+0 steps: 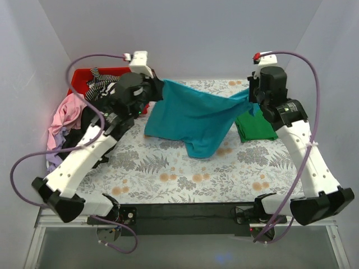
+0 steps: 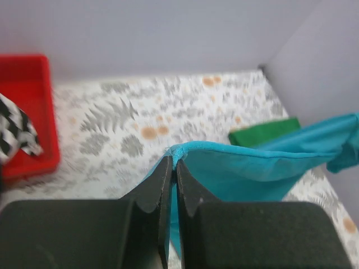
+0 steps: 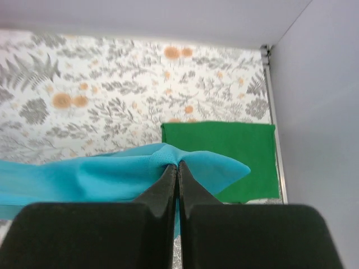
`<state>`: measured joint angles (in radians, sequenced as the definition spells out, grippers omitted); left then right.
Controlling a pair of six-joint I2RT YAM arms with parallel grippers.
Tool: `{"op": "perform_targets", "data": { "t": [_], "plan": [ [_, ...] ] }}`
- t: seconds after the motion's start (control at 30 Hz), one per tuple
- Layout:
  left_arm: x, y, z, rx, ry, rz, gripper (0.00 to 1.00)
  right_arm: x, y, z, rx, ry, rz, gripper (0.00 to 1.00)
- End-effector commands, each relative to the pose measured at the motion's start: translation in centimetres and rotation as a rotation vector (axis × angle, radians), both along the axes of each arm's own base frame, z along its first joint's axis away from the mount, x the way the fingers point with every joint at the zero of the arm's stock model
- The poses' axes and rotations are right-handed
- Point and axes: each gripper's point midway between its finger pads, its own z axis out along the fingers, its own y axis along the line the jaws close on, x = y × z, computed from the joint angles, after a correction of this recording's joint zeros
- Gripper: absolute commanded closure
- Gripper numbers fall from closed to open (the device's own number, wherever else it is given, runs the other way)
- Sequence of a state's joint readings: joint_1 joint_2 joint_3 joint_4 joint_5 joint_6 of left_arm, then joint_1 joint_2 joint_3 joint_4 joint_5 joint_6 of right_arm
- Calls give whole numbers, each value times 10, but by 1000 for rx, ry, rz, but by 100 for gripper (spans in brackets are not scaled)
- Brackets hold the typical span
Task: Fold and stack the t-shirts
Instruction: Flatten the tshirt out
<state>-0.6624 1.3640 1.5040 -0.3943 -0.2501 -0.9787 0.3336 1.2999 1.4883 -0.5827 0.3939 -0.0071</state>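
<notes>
A teal t-shirt (image 1: 193,115) hangs stretched between my two grippers above the floral table, its lower part drooping to the table in the middle. My left gripper (image 1: 157,87) is shut on its left edge; the left wrist view shows the teal hem (image 2: 178,150) pinched between the black fingertips. My right gripper (image 1: 251,100) is shut on its right edge, with teal cloth (image 3: 112,174) pinched at the tips. A folded bright green t-shirt (image 1: 255,126) lies flat on the table at the right, under the right gripper; it also shows in the right wrist view (image 3: 224,148).
A red bin (image 1: 84,84) stands at the back left with a black-and-white striped shirt (image 1: 101,83) hanging over it. Pink (image 1: 64,115), lilac and black shirts are piled at the left edge. Grey walls close in on the left, back and right.
</notes>
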Motion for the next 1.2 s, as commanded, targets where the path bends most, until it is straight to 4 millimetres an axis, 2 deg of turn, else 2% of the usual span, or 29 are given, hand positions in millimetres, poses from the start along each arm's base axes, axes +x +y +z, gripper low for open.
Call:
{"op": "perform_targets", "data": {
  "t": [0.0, 0.07, 0.1, 0.17, 0.2, 0.27, 0.3, 0.33, 0.4, 0.43, 0.47, 0.53, 0.67, 0.73, 0.8, 0.87, 0.9, 0.93, 0.97, 1.0, 1.07, 1.1, 1.17],
  "plan": [
    [-27, 63, 80, -5, -174, 158, 100, -22, -10, 56, 24, -126, 2, 99],
    [-40, 79, 99, -25, -212, 189, 100, -41, -11, 88, 73, -204, 26, 99],
    [-55, 92, 118, -54, -255, 198, 100, -49, -11, 97, 86, -226, 39, 99],
    [-69, 108, 134, -72, -299, 218, 100, -75, -12, 131, 130, -315, 83, 99],
    [-84, 121, 151, -99, -343, 227, 100, -84, -11, 142, 141, -343, 103, 99],
    [-100, 131, 164, -112, -367, 213, 100, -107, -7, 159, 162, -383, 172, 99],
    [-115, 143, 176, -148, -397, 218, 100, -117, -5, 172, 164, -418, 212, 99],
    [-122, 146, 178, -155, -403, 209, 100, -134, 2, 181, 177, -448, 279, 99],
    [-137, 149, 187, -204, -421, 177, 100, -151, 4, 194, 193, -489, 323, 99],
    [-151, 154, 195, -233, -438, 152, 100, -167, 9, 203, 206, -522, 381, 99],
    [-161, 148, 200, -243, -448, 86, 100, -177, 13, 206, 214, -530, 423, 99],
    [-181, 152, 215, -283, -450, 42, 100, -208, 16, 228, 244, -598, 498, 99],
    [-218, 145, 240, -338, -478, -117, 100, -248, 19, 251, 281, -680, 588, 99],
    [-225, 139, 242, -367, -458, -162, 100, -259, 25, 256, 285, -696, 642, 99],
    [-222, 131, 237, -363, -426, -184, 100, -251, 25, 253, 308, -674, 616, 99],
    [-206, 126, 217, -341, -344, -148, 100, -223, 25, 233, 294, -607, 559, 99],
    [-188, 116, 195, -307, -279, -126, 100, -210, 24, 224, 291, -576, 526, 99],
    [-175, 116, 180, -289, -242, -77, 100, -190, 26, 212, 284, -531, 495, 99],
    [-162, 111, 163, -276, -197, -43, 100, -169, 27, 191, 267, -470, 461, 99],
    [-141, 100, 125, -225, -118, -13, 100, -148, 32, 174, 258, -412, 446, 99],
    [-115, 92, 90, -177, -60, 47, 100, -118, 33, 150, 242, -360, 395, 99],
    [-97, 81, 49, -126, 22, 72, 100, -95, 40, 119, 227, -278, 380, 99],
    [-74, 73, 21, -101, 44, 121, 100, -67, 40, 94, 206, -239, 329, 99]
  ]
}}
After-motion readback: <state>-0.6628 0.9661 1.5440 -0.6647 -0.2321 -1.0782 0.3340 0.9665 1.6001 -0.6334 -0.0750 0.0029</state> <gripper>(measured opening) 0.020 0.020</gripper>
